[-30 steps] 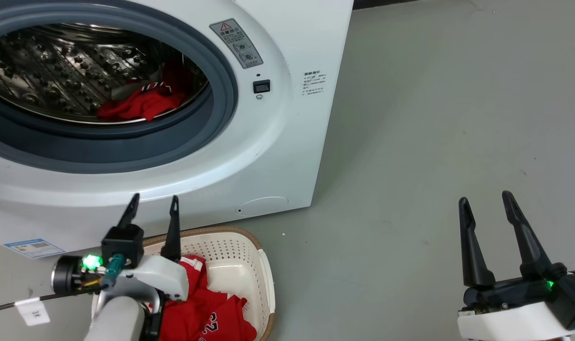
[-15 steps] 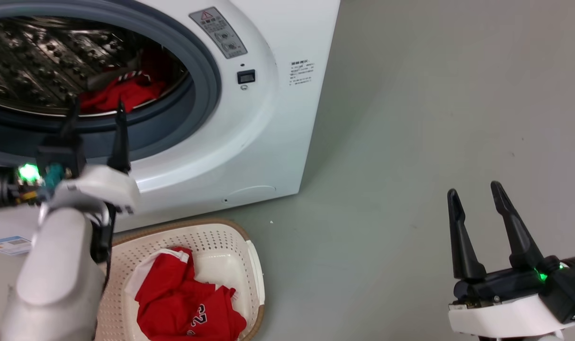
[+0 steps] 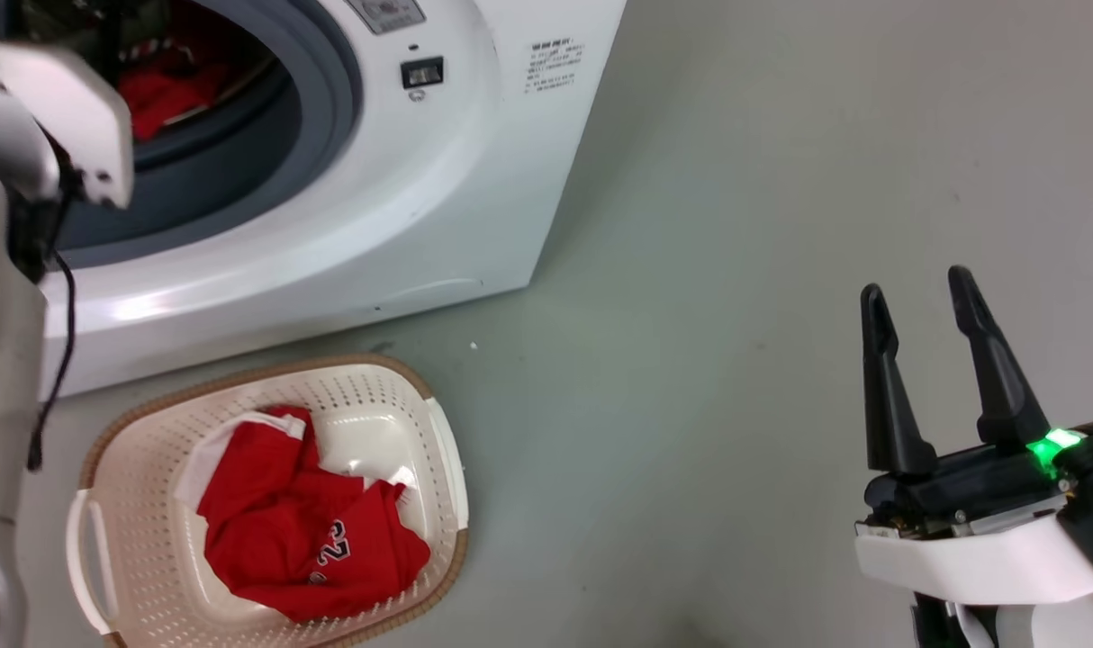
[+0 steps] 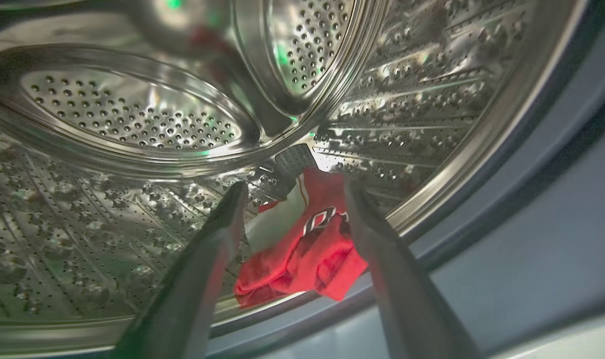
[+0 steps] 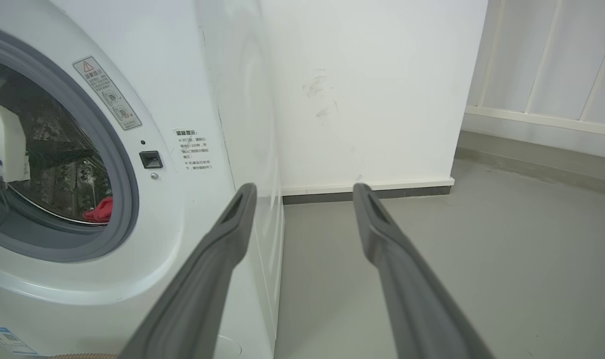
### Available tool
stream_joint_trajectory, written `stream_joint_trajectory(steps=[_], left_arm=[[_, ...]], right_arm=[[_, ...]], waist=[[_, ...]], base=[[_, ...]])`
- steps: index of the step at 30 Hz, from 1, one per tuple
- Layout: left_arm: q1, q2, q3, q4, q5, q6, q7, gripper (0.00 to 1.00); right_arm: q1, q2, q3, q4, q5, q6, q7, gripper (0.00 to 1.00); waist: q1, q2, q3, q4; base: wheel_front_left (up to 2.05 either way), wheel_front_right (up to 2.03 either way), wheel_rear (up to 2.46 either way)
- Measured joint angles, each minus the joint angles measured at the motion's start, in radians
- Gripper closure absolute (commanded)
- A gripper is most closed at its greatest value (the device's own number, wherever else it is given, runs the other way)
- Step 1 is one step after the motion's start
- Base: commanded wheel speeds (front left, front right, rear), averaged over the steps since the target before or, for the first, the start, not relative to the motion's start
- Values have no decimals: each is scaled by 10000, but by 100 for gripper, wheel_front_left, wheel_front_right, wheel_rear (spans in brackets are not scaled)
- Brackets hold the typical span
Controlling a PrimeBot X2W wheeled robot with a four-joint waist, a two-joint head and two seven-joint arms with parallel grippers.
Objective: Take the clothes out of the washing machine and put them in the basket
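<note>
The large white front-loading washing machine (image 3: 375, 207) has its porthole uncovered, and the left claw (image 4: 296, 185) is at the mouth of its perforated steel drum (image 4: 133, 119). Its two long dark fingers (image 4: 203, 269) are spread wide and hold nothing.

Straight ahead of the tips and a little below them lies a crumpled bright red garment (image 4: 307, 249) with white numerals. It rests on the drum's floor just inside the machine's grey rubber seal (image 4: 531, 239). The heap seems to run from the drum's front lip back into the machine, roughly in line with the fingers rather than across them. Both fingers frame it, one to each side.

The right claw (image 3: 916, 283) hangs well apart from the machine, off its right side above the grey floor (image 3: 691, 360). Its fingers are also parted and it is empty. The left arm is therefore by far the nearer, and the pick looks to be its job: a short push forward and down, then closing on the bulk of the cloth, not on a thin fold.

A small cream-white perforated plastic basket (image 3: 267, 369) with a brown rim sits on the floor just in front of the machine. A second red garment (image 3: 303, 531) is already in it.
</note>
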Motion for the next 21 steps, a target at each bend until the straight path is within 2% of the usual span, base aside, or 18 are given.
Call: stream_joint_trajectory(steps=[3, 9, 14, 21], left_arm=[[-872, 249, -437, 263, -236, -100, 1104, 0], [-2289, 892, -1837, 297, -1685, -127, 3551, 0], [-3352, 1693, -2522, 157, -2642, -125, 5350, 0], [-4478, 2123, -3104, 82, -3645, -125, 7359, 0]], right_arm=[[-174, 0, -15, -117, 157, 0, 0, 0], [-519, 2, -4, -355, 447, 0, 2, 0], [-787, -4, -35, -600, 765, 0, 0, 0], [-1143, 0, -71, -932, 1045, 0, 0, 0]], waist=[[0, 0, 404, -114], [0, 0, 1208, -368], [1, 0, 1866, -611], [1, 0, 2762, -903]], base=[[0, 0, 0], [0, 0, 0], [0, 0, 0], [0, 0, 0]])
